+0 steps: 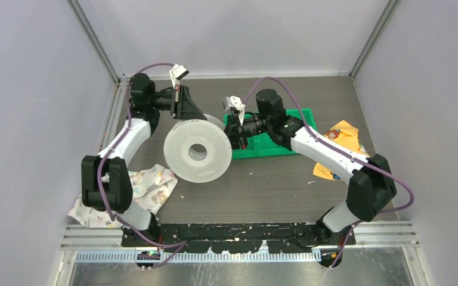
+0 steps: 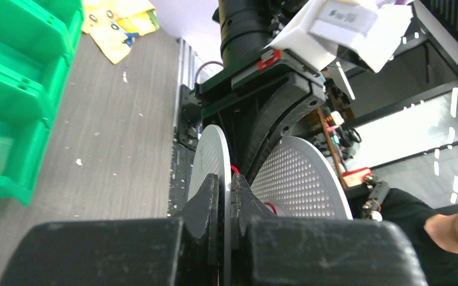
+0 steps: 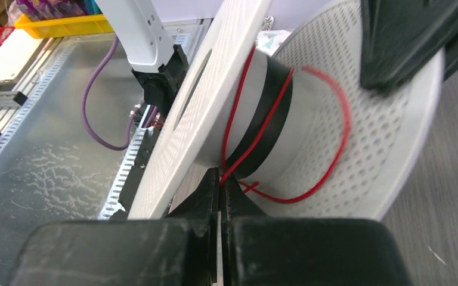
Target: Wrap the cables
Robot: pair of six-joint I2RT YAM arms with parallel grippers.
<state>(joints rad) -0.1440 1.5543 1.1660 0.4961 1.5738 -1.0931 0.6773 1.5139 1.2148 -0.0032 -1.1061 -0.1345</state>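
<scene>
From above, the left claw (image 1: 192, 116) is sitting shut at the far rim of a white perforated spool (image 1: 197, 152). The right claw (image 1: 237, 134) is shut at the right edge, so the spool is lying between the two claws above the surface (image 1: 262, 185). The cables are too thin to make out here.

In the left wrist view, the left claw's fingers (image 2: 210, 199) are pinching the thin edge of one flange (image 2: 210, 156), with nothing else in the grip. Small bits of red cable (image 2: 234, 170) are showing just beyond the fingertips, in the gap between the flanges. The right claw is pointing straight back from the far side of that gap.

In the right wrist view, the right claw's fingers (image 3: 210, 193) are pressed together on the red strand (image 3: 341, 128). From the pinch the strand is running up and away over the hub (image 3: 247, 128), straight ahead of the claw. There it is crossing a dark band that is circling the hub. A slack loop is bulging to the claw's right against the perforated flange.

The winding channel is lying directly ahead of the right claw, which is the nearer one to the cable. The coming move is probably turning on carrying the strand round the hub while keeping it between the flanges.
</scene>
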